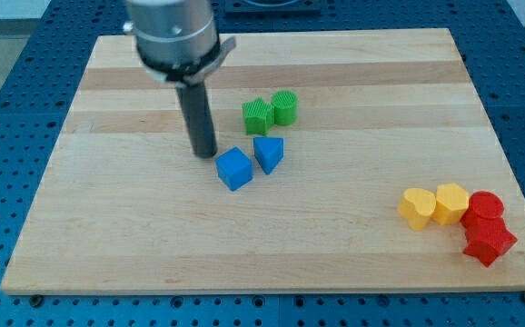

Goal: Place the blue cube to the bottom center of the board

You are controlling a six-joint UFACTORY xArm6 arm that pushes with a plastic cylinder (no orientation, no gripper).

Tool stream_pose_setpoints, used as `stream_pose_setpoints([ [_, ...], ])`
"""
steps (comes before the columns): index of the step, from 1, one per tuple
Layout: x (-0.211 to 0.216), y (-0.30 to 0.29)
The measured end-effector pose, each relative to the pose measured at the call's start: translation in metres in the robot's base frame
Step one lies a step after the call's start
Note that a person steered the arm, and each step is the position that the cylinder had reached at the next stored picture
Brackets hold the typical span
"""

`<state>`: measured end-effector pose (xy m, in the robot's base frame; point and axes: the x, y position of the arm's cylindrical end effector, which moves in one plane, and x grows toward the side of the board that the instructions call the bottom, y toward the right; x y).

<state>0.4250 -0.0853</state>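
While my tip point(205, 153) sits just upper left of the blue cube point(234, 169) near frame center, apparently not touching, nothing is held. Risk: an off-center push spins the cube into the adjacent blue wedge point(268, 153), dragging it along toward bottom center.

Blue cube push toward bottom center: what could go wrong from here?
1. My tip sits just up-left of the blue cube; pushing from there likely drives it down-right, not straight to the bottom centre of the wooden board.
2. The blue wedge-shaped block lies right beside the cube; it may get dragged along.
3. Off-centre contact on a cube corner could spin it and let it slip off the tip.
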Motion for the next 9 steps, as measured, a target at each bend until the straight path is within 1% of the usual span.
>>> stream_pose_setpoints([
  [1, 0.004, 0.017],
  [3, 0.061, 0.018],
  [6, 0.142, 0.066],
  [7, 0.139, 0.068],
  [8, 0.089, 0.068],
  [9, 0.049, 0.095],
])
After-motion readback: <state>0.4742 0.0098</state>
